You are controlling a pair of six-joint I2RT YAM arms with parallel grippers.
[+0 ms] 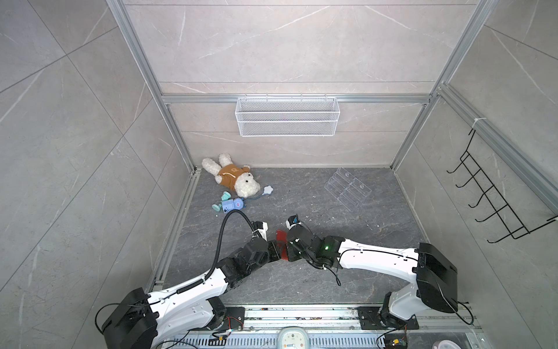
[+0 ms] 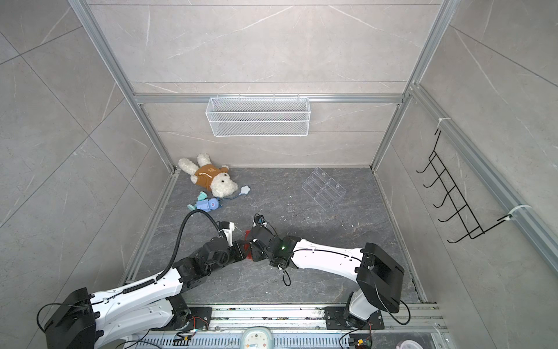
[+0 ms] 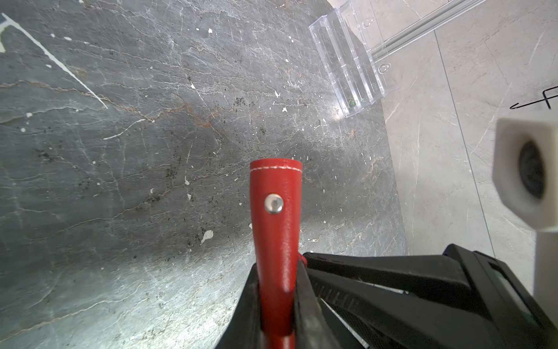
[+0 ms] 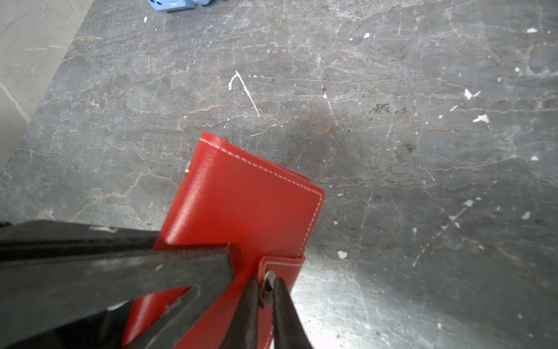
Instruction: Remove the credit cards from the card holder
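Red, leather-like card holder (image 4: 241, 205) is squeezed between the closed fingers of the left gripper (image 3: 277, 272). The fingers of the right gripper (image 4: 267, 287) pinch its strap tab (image 4: 283, 266). It looks light, bendy and slippery, so hold its body tight while tugging the tab.

This is a robot test cell in a lab. A left arm (image 1: 193, 290) and a right arm (image 1: 377, 256) are bolted to a slotted rail (image 1: 302, 314). An aluminium frame (image 1: 199, 99) boxes in stone-look wall panels (image 1: 271, 45). The dark counter (image 1: 302, 196) is flecked with white chips, and a wire basket (image 1: 287, 117) hangs on the back wall.
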